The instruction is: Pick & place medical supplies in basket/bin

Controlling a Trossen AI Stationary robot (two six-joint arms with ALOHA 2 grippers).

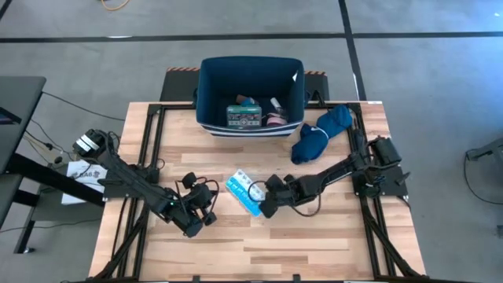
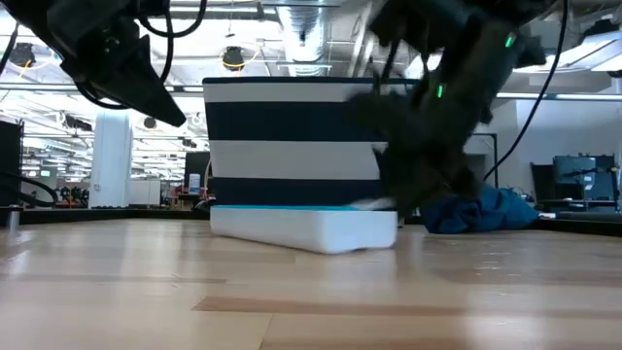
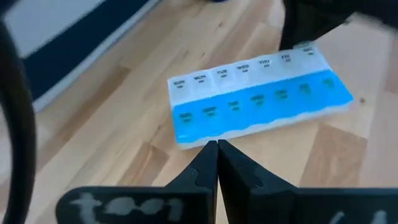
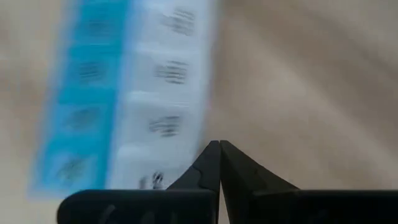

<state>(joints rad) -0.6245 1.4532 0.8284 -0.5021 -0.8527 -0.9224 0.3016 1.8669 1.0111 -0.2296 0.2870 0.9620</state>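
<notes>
The light blue pill organizer (image 1: 244, 192) lies flat on the wooden table, in front of the dark navy bin (image 1: 251, 90). The bin holds a green-white box (image 1: 244, 116) and a pink roll (image 1: 275, 120), among other items. My left gripper (image 3: 217, 146) is shut and hangs above the table, on the left side of the organizer's blue row (image 3: 255, 102). My right gripper (image 4: 219, 146) is shut too. It is low, at the organizer's right end (image 2: 384, 226), beside the white row (image 4: 168, 93). My right gripper slants down from the table's right, and its shut fingertips stand at the edge of the organizer's white row (image 4: 186, 155), near its end. I cannot tell whether they touch it. The organizer lies flat on the table.
A soft blue cloth (image 1: 322, 134) lies heaped at the right of the bin, close to my right arm. Black frame rails (image 1: 149, 149) run along both sides of the table. Bare wood (image 1: 259, 244) stretches toward the near edge.
</notes>
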